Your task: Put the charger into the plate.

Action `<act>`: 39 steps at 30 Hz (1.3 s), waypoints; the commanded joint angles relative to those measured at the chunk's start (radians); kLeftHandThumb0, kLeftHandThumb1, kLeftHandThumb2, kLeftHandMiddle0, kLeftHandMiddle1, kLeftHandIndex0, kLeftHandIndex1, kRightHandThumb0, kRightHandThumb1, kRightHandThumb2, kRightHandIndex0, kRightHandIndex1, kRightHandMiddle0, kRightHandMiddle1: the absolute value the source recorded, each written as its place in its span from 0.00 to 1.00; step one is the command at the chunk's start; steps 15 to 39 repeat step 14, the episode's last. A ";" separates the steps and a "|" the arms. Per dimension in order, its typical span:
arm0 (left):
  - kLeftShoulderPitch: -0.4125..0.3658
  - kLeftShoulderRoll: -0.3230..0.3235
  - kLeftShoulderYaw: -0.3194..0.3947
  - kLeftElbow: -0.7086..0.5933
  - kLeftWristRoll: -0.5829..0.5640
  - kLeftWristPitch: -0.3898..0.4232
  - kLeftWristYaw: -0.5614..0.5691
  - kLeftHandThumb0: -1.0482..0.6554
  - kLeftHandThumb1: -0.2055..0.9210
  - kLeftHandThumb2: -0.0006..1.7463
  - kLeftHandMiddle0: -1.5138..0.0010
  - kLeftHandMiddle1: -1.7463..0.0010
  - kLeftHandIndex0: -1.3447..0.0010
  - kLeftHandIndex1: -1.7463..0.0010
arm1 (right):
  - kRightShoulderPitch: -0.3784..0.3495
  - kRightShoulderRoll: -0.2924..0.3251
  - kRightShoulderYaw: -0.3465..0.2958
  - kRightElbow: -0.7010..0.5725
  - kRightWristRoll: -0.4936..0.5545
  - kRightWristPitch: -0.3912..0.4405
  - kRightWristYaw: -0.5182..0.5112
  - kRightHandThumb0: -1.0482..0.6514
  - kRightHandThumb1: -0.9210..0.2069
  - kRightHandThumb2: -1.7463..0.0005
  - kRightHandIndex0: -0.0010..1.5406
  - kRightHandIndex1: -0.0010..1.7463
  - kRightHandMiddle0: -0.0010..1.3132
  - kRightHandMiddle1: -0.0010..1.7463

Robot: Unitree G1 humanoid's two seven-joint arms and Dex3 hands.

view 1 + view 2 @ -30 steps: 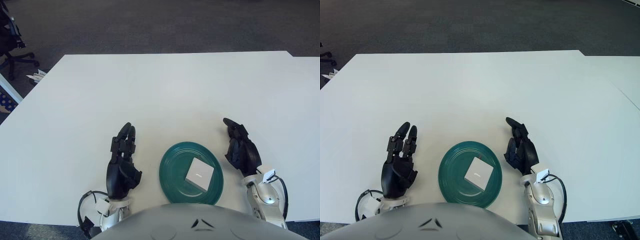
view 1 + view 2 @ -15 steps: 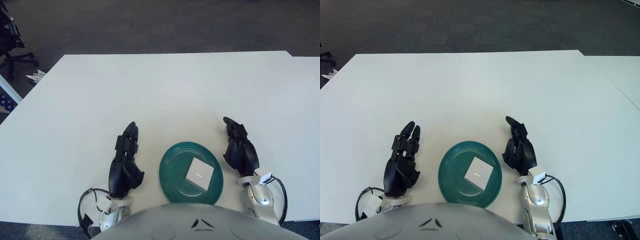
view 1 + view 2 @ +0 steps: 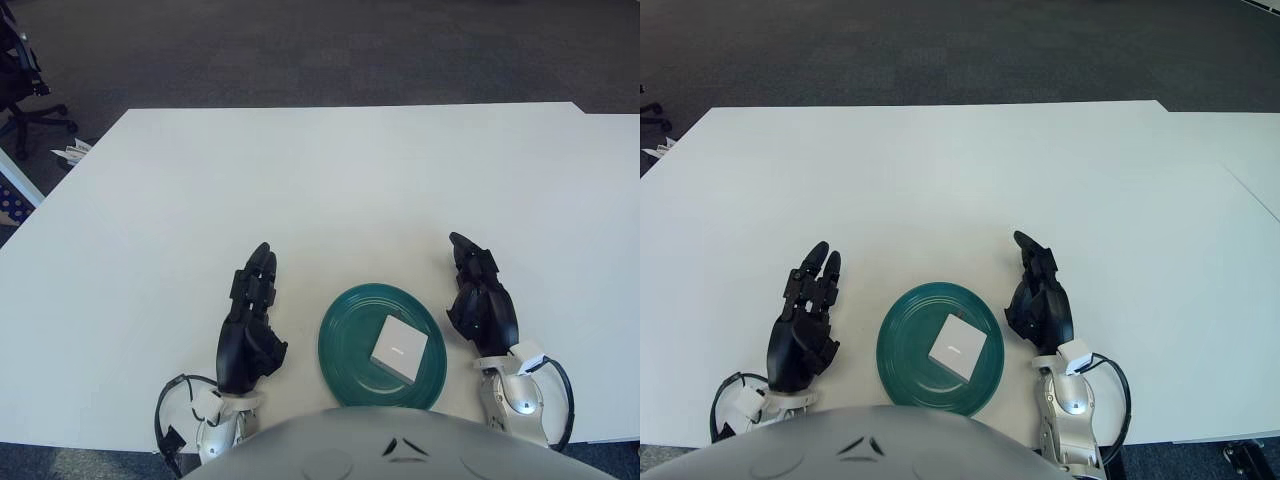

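Charger (image 3: 398, 347) sits in the plate (image 3: 345, 345), right robot hand (image 3: 482, 300) has turned a bit in place, left robot hand (image 3: 250, 325) barely moved, both open and empty, so looks done.

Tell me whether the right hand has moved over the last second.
Yes. The right hand has turned slightly in place, alongside the plate, which stayed put with the charger on it.

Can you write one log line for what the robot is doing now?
charger: in green plate | left hand: open, left of plate | right hand: open, right of plate
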 commanded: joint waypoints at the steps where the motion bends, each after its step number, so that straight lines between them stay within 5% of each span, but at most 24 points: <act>1: -0.059 0.010 0.023 0.162 -0.030 -0.003 -0.035 0.01 1.00 0.61 0.89 1.00 1.00 0.78 | 0.044 0.037 0.018 0.107 0.038 0.028 0.020 0.04 0.00 0.41 0.11 0.00 0.00 0.19; 14: -0.112 0.004 0.038 0.256 -0.039 -0.093 -0.076 0.00 1.00 0.61 0.89 1.00 1.00 0.80 | 0.047 0.042 0.012 0.091 0.037 0.043 0.023 0.04 0.00 0.40 0.08 0.00 0.00 0.15; 39: -0.112 0.004 0.038 0.256 -0.039 -0.093 -0.076 0.00 1.00 0.61 0.89 1.00 1.00 0.80 | 0.047 0.042 0.012 0.091 0.037 0.043 0.023 0.04 0.00 0.40 0.08 0.00 0.00 0.15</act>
